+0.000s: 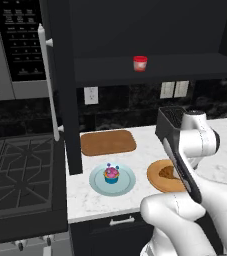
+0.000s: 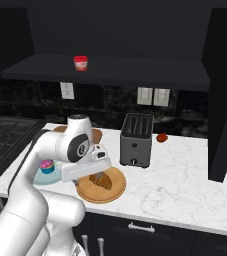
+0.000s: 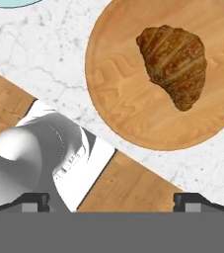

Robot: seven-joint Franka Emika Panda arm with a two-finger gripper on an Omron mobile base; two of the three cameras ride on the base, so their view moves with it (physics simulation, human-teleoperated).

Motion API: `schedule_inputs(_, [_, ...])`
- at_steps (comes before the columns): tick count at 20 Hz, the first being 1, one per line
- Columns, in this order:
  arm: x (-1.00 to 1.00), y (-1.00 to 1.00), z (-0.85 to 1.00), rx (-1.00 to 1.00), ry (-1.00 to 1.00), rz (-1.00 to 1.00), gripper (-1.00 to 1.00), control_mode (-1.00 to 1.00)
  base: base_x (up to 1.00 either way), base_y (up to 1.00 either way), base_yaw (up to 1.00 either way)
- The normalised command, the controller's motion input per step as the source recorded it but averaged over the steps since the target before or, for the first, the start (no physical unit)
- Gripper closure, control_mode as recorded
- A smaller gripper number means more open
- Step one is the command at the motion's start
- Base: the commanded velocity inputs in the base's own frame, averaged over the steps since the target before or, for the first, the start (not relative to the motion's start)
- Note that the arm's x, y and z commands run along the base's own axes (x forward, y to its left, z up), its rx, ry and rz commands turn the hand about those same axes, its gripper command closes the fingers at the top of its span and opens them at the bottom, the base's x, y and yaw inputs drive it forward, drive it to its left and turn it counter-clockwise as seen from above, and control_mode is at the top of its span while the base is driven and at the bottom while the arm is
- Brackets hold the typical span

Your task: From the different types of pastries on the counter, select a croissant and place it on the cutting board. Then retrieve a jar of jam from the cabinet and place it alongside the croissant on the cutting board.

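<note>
The golden-brown croissant [image 3: 175,64] lies on a round light-brown wooden plate [image 3: 128,106], and is also seen as the croissant [image 2: 102,181] and croissant [image 1: 167,173]. My gripper [image 3: 111,201] hovers above the plate's near side, open, with nothing between its widely spaced tips. The cutting board [image 1: 108,142] lies bare at the back of the counter [image 2: 185,175]. A pink-frosted cupcake [image 1: 111,174] stands on a pale blue plate [image 1: 127,182] left of the wooden plate. The red jar of jam [image 1: 140,63] stands on the shelf of the open cabinet [image 1: 185,30].
The cabinet's tall dark door [image 1: 62,85] stands open over the counter's left end, pale handle [image 1: 49,80] outward. A toaster [image 2: 136,139] and a small red object [image 2: 162,137] stand to the right. A stove [image 1: 20,170] adjoins on the left.
</note>
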Motion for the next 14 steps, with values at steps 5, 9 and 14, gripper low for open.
schedule_inputs(5, [0.17, -0.25, -0.23, 0.0, 0.02, 0.0, -1.0, -1.0, 0.0, 0.0, 0.0])
schedule_inputs(9, [0.24, -0.07, -0.18, 0.0, 0.02, 0.0, -1.0, -1.0, 0.0, 0.0, 0.0])
schedule_inputs(14, [0.23, 0.0, -0.14, 0.0, 0.0, 0.0, -1.0, -1.0, 0.0, 0.0, 0.0])
